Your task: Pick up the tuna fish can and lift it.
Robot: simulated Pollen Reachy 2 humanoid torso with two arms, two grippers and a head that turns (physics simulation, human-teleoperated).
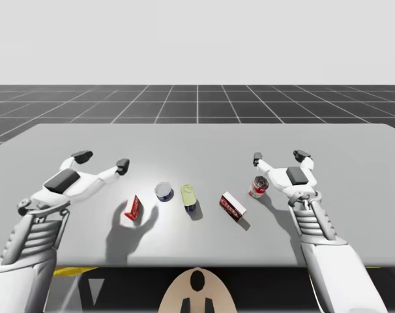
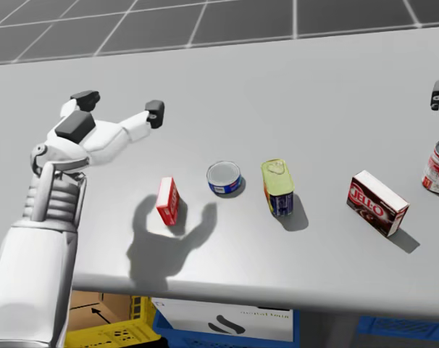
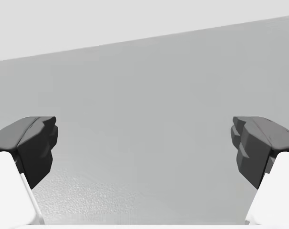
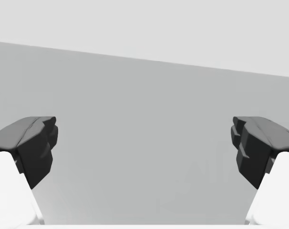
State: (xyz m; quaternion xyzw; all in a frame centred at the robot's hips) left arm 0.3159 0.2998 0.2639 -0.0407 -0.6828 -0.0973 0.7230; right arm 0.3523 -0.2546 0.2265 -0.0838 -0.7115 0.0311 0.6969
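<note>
The tuna fish can [image 1: 163, 191] [image 2: 224, 177] is a short blue can with a silver lid, upright near the table's front middle. My left gripper [image 1: 102, 160] [image 2: 120, 104] hovers open above the table, behind and to the left of the can, well apart from it. In the left wrist view its fingers [image 3: 27, 145] stand wide apart over bare table. My right gripper [image 1: 279, 156] [image 4: 144, 148] is open too, raised above the right side of the table, far from the can.
On the grey table [image 1: 197, 140], a small red box [image 1: 133, 207] [image 2: 167, 201] stands left of the can. To its right stand a yellow-green tin [image 1: 189, 196] [image 2: 278, 187], a red-brown box [image 1: 233, 207] [image 2: 377, 202] and a red-and-white can [image 1: 259, 186] [image 2: 438, 167].
</note>
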